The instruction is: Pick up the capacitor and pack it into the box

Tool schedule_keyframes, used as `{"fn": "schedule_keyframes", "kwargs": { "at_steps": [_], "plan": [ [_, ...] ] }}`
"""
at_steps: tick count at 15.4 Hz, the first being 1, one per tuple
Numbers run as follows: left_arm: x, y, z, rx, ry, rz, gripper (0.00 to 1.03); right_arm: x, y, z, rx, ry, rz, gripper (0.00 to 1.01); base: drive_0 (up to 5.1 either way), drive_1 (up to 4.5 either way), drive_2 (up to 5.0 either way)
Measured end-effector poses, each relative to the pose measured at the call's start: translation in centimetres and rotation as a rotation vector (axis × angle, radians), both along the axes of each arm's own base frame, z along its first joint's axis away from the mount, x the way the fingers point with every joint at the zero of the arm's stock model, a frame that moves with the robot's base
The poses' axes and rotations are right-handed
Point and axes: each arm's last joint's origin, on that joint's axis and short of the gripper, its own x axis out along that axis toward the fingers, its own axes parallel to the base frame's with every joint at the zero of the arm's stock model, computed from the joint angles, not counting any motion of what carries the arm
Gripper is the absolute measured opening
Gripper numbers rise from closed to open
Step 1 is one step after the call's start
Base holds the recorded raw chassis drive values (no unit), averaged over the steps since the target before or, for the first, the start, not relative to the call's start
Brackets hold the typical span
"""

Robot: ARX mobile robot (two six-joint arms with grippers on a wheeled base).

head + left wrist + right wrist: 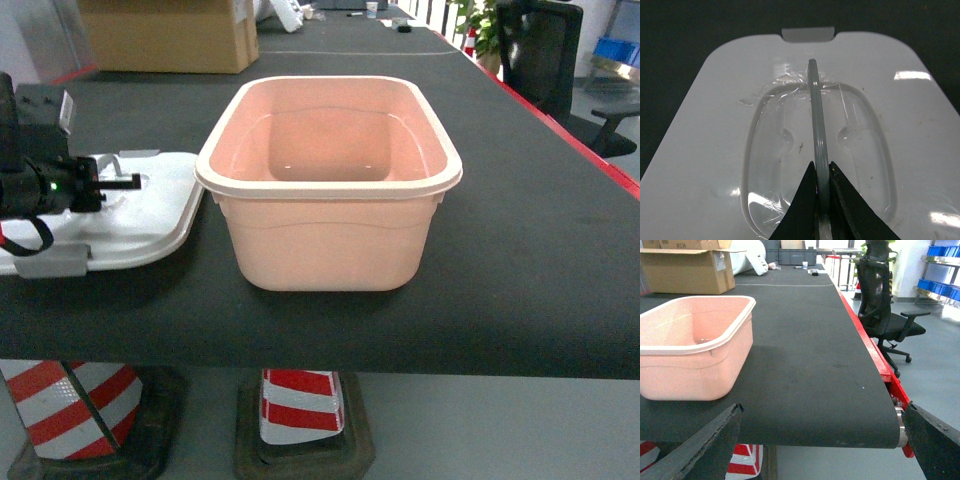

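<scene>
Left side first: your left claw (823,172) sits over the flat white plastic lid (150,205), which lies on the black matte counter (530,230) just left of the pale pink rectangular plastic tub (330,235). In the left wrist view the two dark fingers (807,200) are pinched tight on the thin translucent upright handle rib (816,115) that runs along the middle of the lid's recessed oval panel. The lid's grey latch tab (807,34) shows at its far edge. The lid's right edge lies against or just beside the tub's left wall; you cannot tell which from the head view.

Centre: the tub stands upright and uncovered on the counter, near the front edge. Its rolled rim is intact all round. The visible part of its floor shows only faint marks. The small orange-red capacitor cannot be made out in any view, so its place is unconfirmed.

Right side: your right claw (822,440) is spread wide and grips nothing, its dark fingers (700,442) at the lower corners of the right wrist view, low at the counter's front edge, to the right of the tub.

Background: a brown cardboard carton (165,35) stands on the counter far behind the tub. A black office chair (885,310) stands on the floor past the counter's red right edge.
</scene>
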Motion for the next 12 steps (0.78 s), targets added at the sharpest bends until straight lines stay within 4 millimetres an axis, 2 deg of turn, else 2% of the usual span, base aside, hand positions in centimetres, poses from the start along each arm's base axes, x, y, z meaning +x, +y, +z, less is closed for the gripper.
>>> {"fn": "schedule_keyframes", "kwargs": {
  "at_steps": [4,7,9,12],
  "plan": [
    [-0.7,0.3,6.5,0.019,-0.104,0.044,0.02,0.0,0.0,0.0,0.000,0.000,0.000,0.98,0.0,0.00,0.0],
    [-1.8,-0.9,12.2,0.016,-0.199,0.065,0.02,0.0,0.0,0.0,0.000,0.000,0.000,0.98,0.0,0.00,0.0],
    [-2.8,-3.7,14.9,-0.024,-0.236,0.048,0.02,0.0,0.0,0.0,0.000,0.000,0.000,0.98,0.0,0.00,0.0],
    [-3.7,-8.9,16.1,-0.058,-0.257,-0.042,0.02,0.0,0.0,0.0,0.000,0.000,0.000,0.98,0.0,0.00,0.0]
  ]
}}
